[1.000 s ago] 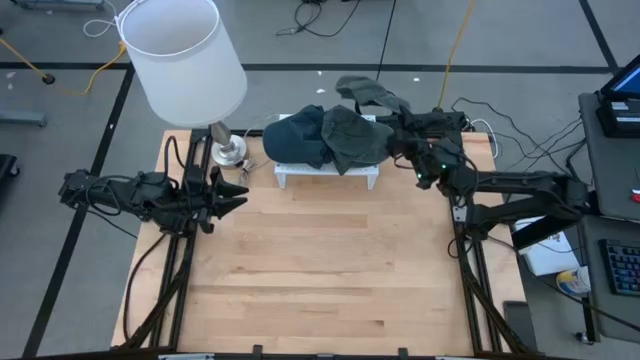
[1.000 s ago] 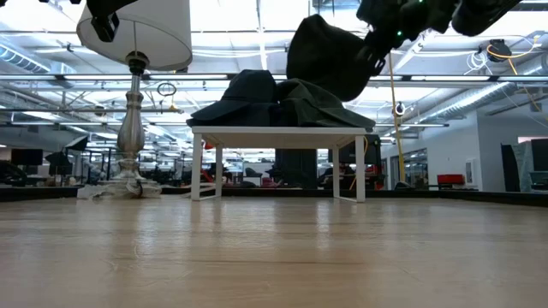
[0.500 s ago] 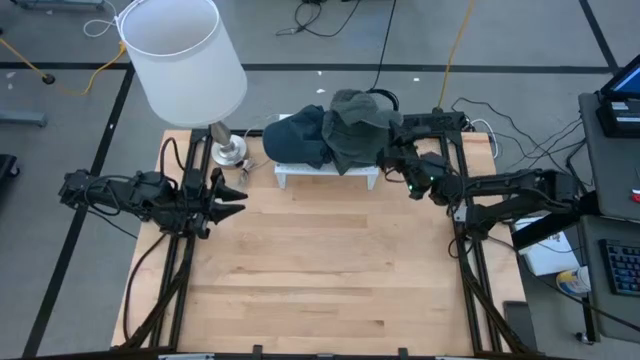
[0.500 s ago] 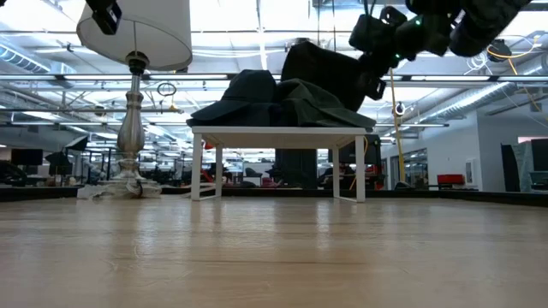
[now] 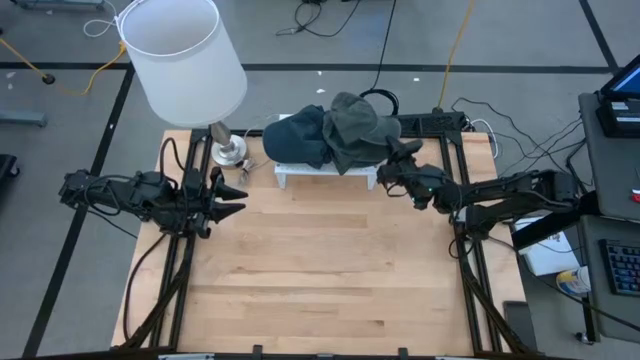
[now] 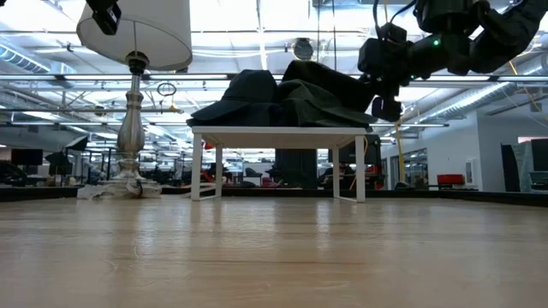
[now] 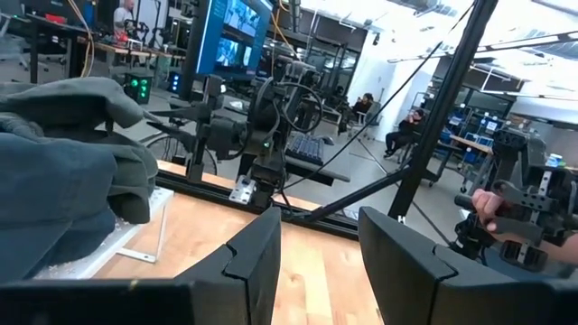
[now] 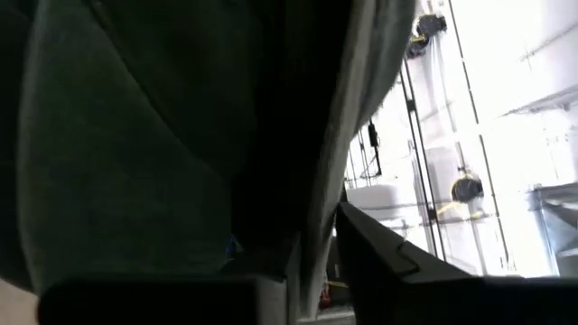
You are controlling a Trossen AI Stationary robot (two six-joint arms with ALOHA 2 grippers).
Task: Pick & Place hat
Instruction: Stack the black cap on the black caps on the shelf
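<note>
White stand [image 5: 328,174], green hat [image 5: 360,130] atop, right gripper [image 5: 392,168] beside it, grip unclear

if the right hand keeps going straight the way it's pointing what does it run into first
The right hand points at the green hat on the white stand, right in front of it, so probably the hat first.

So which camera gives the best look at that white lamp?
The high view: the lamp shows whole, its shade above its base at the table's back left corner. The low view crops the shade's top. Neither wrist view shows it.
</note>
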